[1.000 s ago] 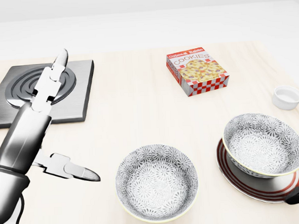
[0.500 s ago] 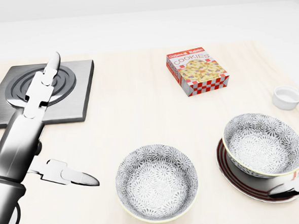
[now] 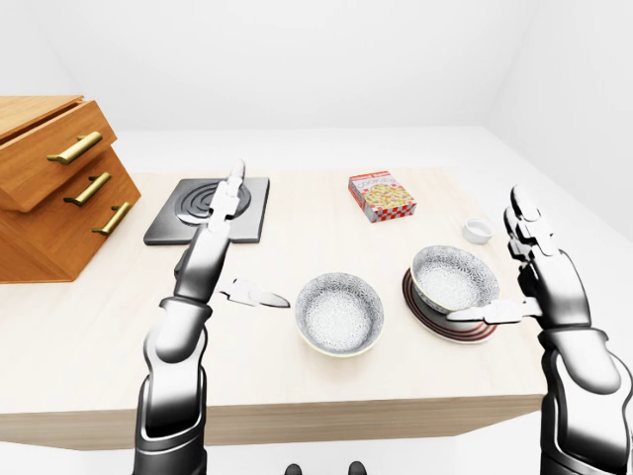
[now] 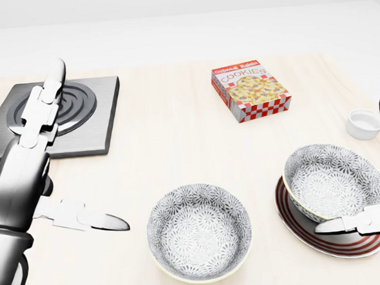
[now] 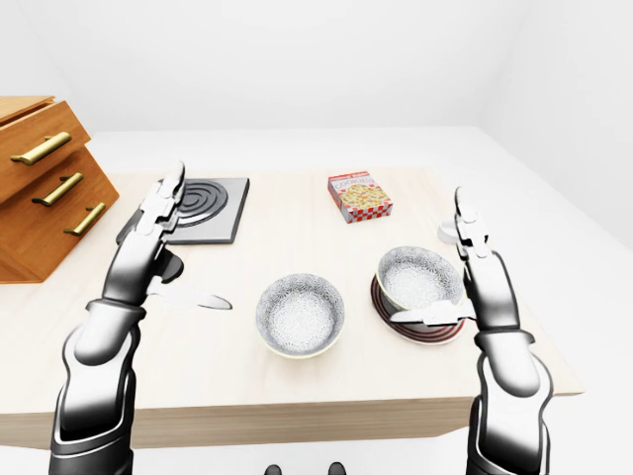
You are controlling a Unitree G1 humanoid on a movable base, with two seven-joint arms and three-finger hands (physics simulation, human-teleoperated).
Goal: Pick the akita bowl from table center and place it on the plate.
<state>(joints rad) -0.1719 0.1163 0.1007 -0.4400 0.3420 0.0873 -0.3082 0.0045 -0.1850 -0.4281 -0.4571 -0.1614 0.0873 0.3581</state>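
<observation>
Both my hands have risen since a second ago, fingers splayed, holding nothing: left hand (image 4: pixel 30 165) at nine o'clock, right hand (image 3: pixel 539 272) at three. One akita bowl (image 4: pixel 334 183) sits on the plate (image 4: pixel 297 221); another bowl (image 4: pixel 199 231) stands beside it at six.

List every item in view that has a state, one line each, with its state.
Bowl on the plate: upright, empty, resting on the plate.
Plate: flat under that bowl.
Bowl at table centre: upright, empty, untouched.
Cookie box: closed, lying flat.
Small white cup: upright.
Drawers: shut.
Left robot hand: open, empty.
Right robot hand: open, empty.
</observation>
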